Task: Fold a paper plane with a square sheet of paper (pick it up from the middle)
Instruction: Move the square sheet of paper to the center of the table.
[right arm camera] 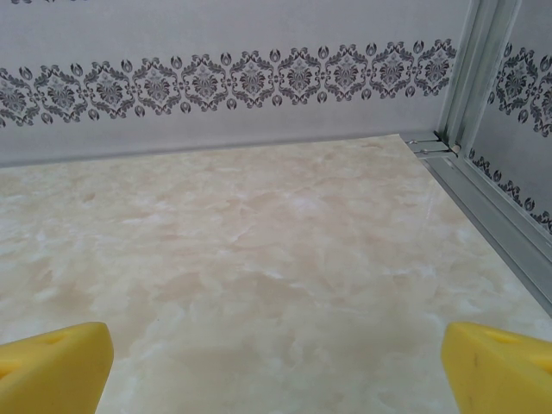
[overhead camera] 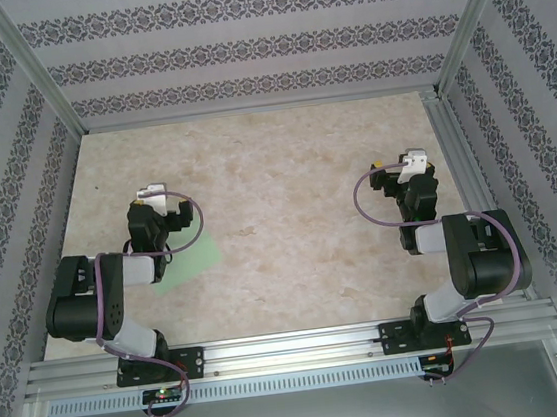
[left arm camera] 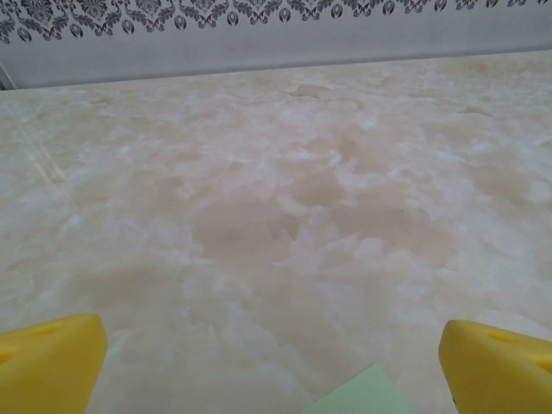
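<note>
The square sheet of paper (overhead camera: 196, 259), pale mint green, lies flat on the marble-look table, partly hidden under the left arm. One of its corners (left arm camera: 362, 398) pokes in at the bottom of the left wrist view. My left gripper (overhead camera: 152, 197) hovers just past the sheet's far edge, and its yellow fingers (left arm camera: 52, 358) stand wide apart around nothing, so the left gripper (left arm camera: 274, 362) is open. My right gripper (overhead camera: 409, 163) hangs over bare table at the right, far from the sheet. This right gripper (right arm camera: 276, 366) is open too. The paper plane is out of view.
Patterned walls enclose the table (overhead camera: 286, 187) on three sides. A metal rail (right arm camera: 492, 216) runs along its right edge, close to the right arm. The arm bases sit on an aluminium frame (overhead camera: 294, 348) at the near edge.
</note>
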`<control>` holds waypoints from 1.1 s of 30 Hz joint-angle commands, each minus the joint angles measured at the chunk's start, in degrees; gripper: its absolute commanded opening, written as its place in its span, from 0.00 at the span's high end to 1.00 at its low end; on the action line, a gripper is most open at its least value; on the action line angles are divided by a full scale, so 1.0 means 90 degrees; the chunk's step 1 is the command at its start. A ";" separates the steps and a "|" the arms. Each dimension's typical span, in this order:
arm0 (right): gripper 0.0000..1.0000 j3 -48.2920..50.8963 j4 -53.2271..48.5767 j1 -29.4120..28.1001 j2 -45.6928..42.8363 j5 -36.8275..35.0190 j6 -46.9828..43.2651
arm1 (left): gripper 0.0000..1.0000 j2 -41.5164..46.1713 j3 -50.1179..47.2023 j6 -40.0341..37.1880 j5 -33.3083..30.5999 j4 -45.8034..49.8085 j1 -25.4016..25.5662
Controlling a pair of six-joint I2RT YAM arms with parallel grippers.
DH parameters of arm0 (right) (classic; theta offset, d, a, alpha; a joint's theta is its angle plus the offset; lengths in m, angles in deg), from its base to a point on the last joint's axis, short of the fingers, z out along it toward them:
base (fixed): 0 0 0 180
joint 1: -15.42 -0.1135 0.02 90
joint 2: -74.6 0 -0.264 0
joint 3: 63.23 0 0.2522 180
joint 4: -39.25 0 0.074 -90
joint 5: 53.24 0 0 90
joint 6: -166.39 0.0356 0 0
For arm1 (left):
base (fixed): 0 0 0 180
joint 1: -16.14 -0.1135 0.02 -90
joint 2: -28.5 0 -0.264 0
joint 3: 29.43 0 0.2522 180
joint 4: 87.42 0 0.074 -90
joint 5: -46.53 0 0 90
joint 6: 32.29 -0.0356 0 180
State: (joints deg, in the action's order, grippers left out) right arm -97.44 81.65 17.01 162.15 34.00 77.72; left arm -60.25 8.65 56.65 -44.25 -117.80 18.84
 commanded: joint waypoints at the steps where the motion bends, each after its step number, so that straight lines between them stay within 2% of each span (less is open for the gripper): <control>1: 0.02 0.0055 -0.0129 -0.0148 -0.0502 -0.0329 -0.0137 | 0.00 0.0466 0.0729 0.0011 -0.0198 0.1494 0.0042; 3: 0.02 -0.0082 -0.0890 -0.0326 -0.0999 -0.0860 -0.0213 | 0.00 0.0646 0.1379 0.0110 -0.0403 0.2757 0.0042; 7: 0.02 -0.0525 -0.2369 -0.0729 -0.1858 -0.1714 -0.0097 | 0.00 0.0776 0.2005 0.0873 -0.0467 0.3809 0.0037; 11: 0.02 -0.1494 -0.4815 -0.0767 -0.2459 -0.2171 0.1622 | 0.00 0.0909 0.2574 0.1816 0.0191 0.4922 0.0042; 13: 0.02 -0.2000 -0.5934 -0.0766 -0.2479 -0.1985 0.2150 | 0.00 0.1000 0.2810 0.2198 0.0382 0.5582 0.0042; 15: 0.02 -0.2373 -0.6558 -0.0772 -0.2369 -0.1347 0.2273 | 0.00 0.1140 0.2976 0.2408 0.0669 0.6214 0.0042; 20: 0.02 -0.2919 -0.7216 -0.0768 -0.1870 -0.0333 0.2570 | 0.00 0.1790 0.2819 0.3336 0.0593 0.7673 0.0042; 22: 0.02 -0.2957 -0.7227 -0.0772 -0.1715 -0.0220 0.2714 | 0.00 0.1965 0.2788 0.3588 0.0499 0.8561 0.0049; 25: 0.02 -0.2984 -0.7225 -0.0771 -0.1580 -0.0077 0.2732 | 0.00 0.2092 0.2499 0.3854 0.0614 0.9255 0.0115; 29: 0.02 -0.3047 -0.7369 -0.0770 -0.1453 0.0037 0.2491 | 0.00 0.1998 0.2130 0.4045 0.0358 0.9358 0.0595; 33: 0.02 -0.3041 -0.7508 -0.0771 -0.1464 0.0085 0.2335 | 0.00 0.1487 0.2161 0.4235 0.0178 0.9072 0.0988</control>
State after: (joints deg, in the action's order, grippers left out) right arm -123.03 15.49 10.28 148.77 33.23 100.16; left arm -44.78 27.78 91.62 -40.77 -37.01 26.12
